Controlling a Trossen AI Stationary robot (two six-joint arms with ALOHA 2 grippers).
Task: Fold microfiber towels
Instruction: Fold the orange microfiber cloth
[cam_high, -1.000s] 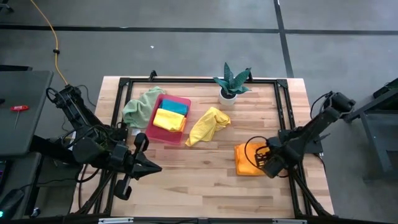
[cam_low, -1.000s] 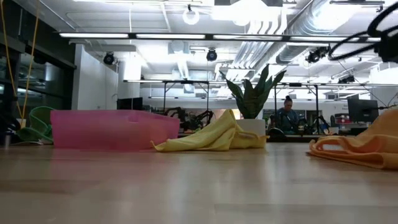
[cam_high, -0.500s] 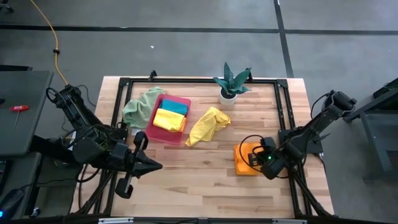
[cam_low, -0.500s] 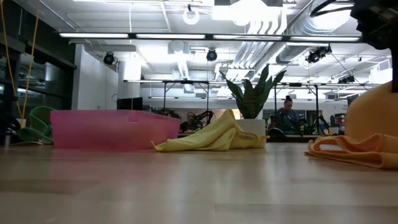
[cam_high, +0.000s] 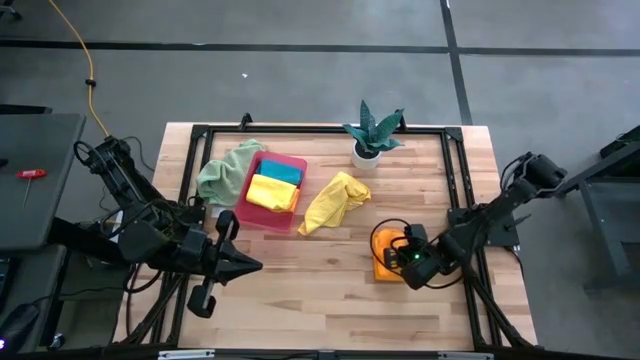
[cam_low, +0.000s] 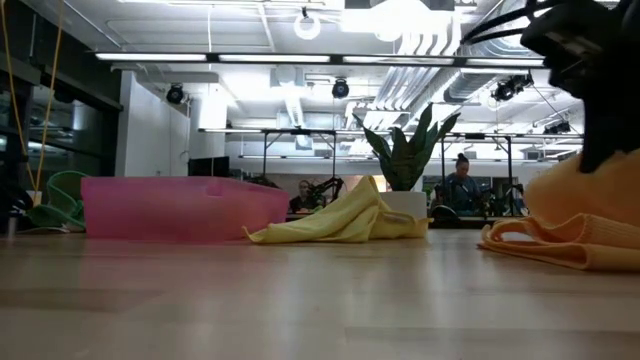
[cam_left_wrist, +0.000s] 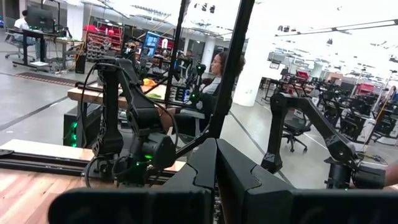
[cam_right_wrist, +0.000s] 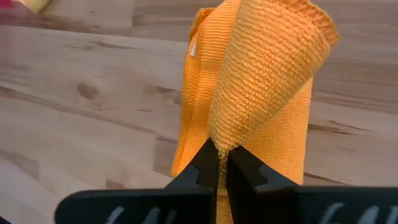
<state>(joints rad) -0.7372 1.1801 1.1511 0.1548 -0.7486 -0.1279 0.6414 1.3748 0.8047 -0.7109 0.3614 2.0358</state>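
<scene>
The right gripper (cam_right_wrist: 217, 163) pinched a raised edge of the orange towel (cam_right_wrist: 249, 112), well away from the pink tray (cam_high: 272, 188). The left gripper (cam_high: 250, 266) waited near the tray, fingers pressed together.

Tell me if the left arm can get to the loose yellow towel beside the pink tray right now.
Probably yes. The left gripper, shut and empty, waits at the table's near left; bare wood lies between it and the yellow towel. The right gripper is busy with the orange towel.

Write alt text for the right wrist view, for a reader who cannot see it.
The right pincer is shut on a corner of the orange towel, lifting it into a fold above the wooden table. The rest of the towel lies on the table beneath.
</scene>
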